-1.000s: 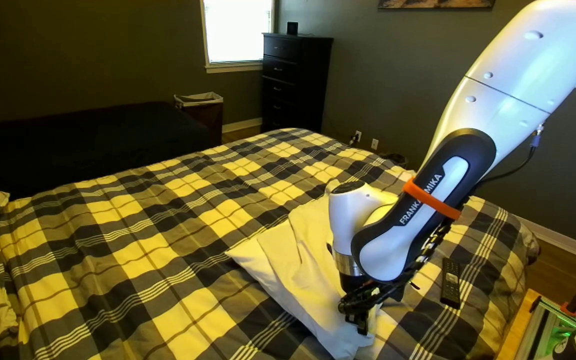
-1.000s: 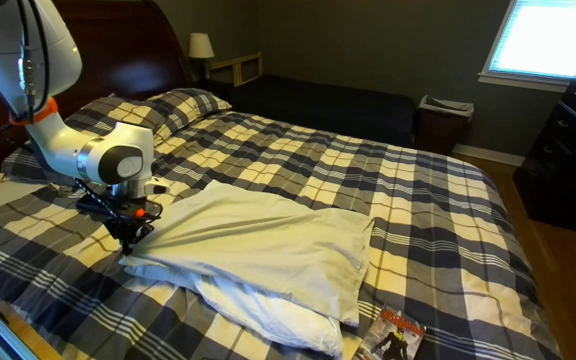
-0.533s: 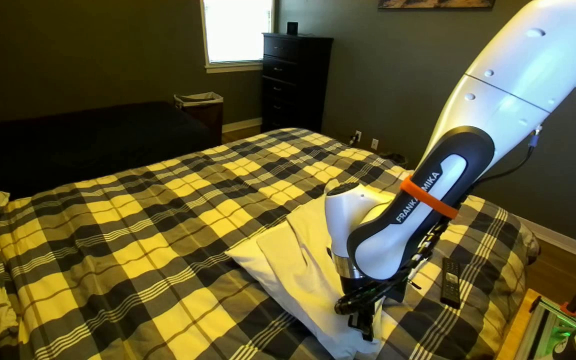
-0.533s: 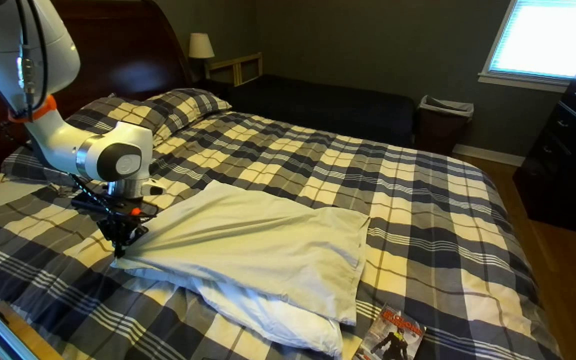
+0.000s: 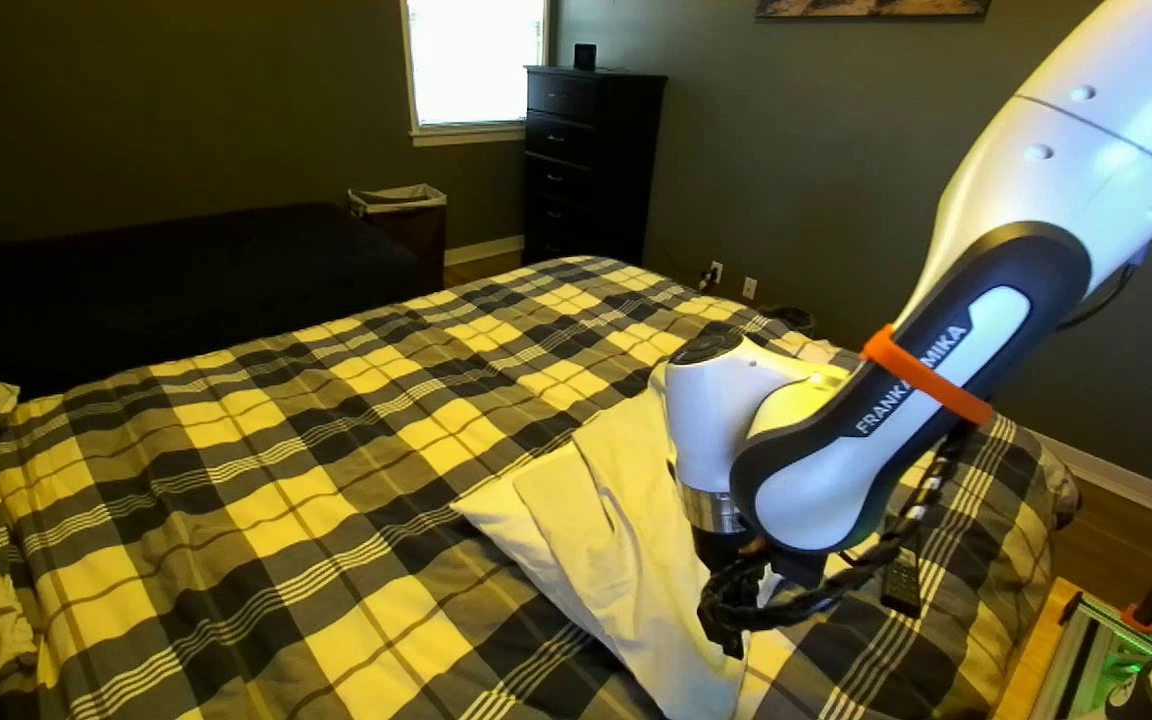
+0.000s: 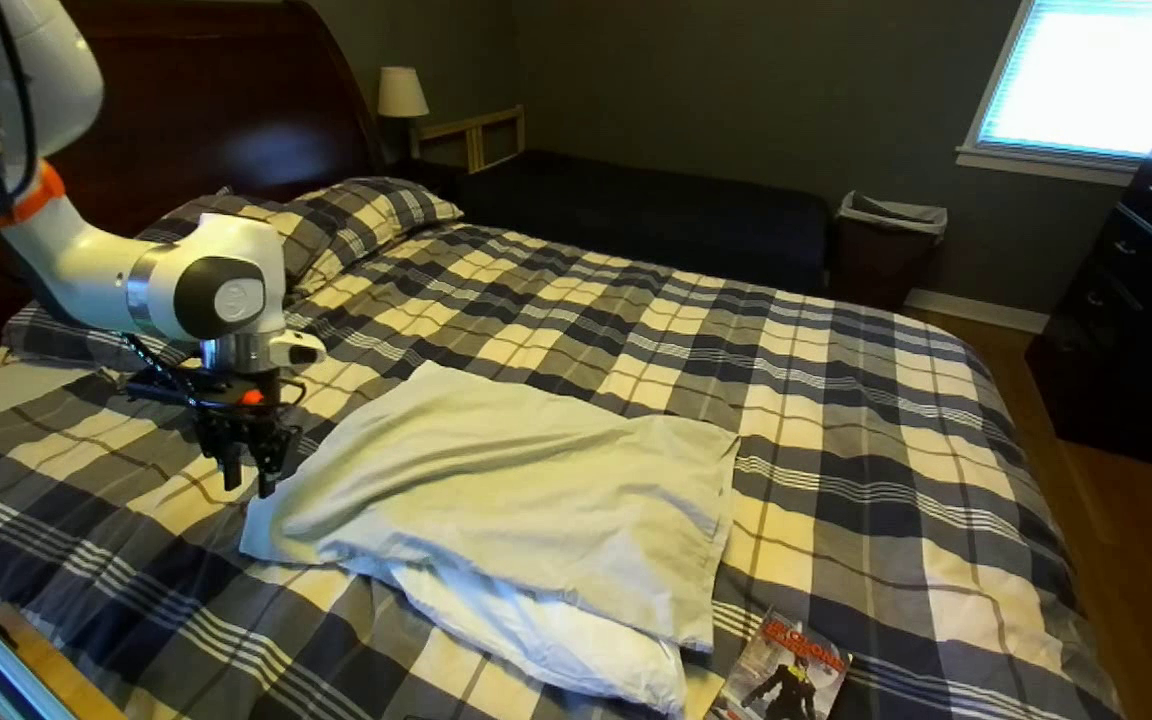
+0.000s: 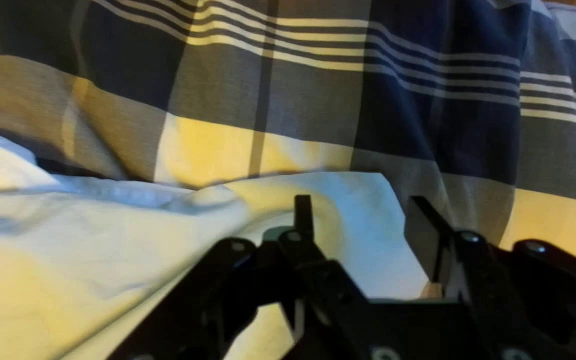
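A rumpled pale cloth (image 6: 536,480) lies across a plaid bedspread (image 6: 836,400), a white padded layer (image 6: 556,650) showing under one edge, while a black gripper (image 6: 249,482) hangs at one corner with its jaws spread apart; whether it touches the fabric cannot be told. In an exterior view, the white robot arm (image 5: 906,420) screens part of the cloth and, with its dark cable (image 5: 821,600), part of a black remote (image 5: 902,590) on the bedspread. A flat item with a red-lettered cover (image 6: 786,670) sits near the cloth's end farthest from the gripper, and a wood-edged stand (image 6: 46,660) stands beside the bed. Plaid pillows (image 6: 386,205) rest before a dark headboard (image 6: 236,130), the arm blocking part of both. Beyond are a white-shaded lamp (image 6: 402,92), a dark-covered bed (image 6: 636,210), a lined hamper (image 6: 886,250) and a black chest of drawers (image 5: 591,160) beside a bright window (image 5: 476,62).
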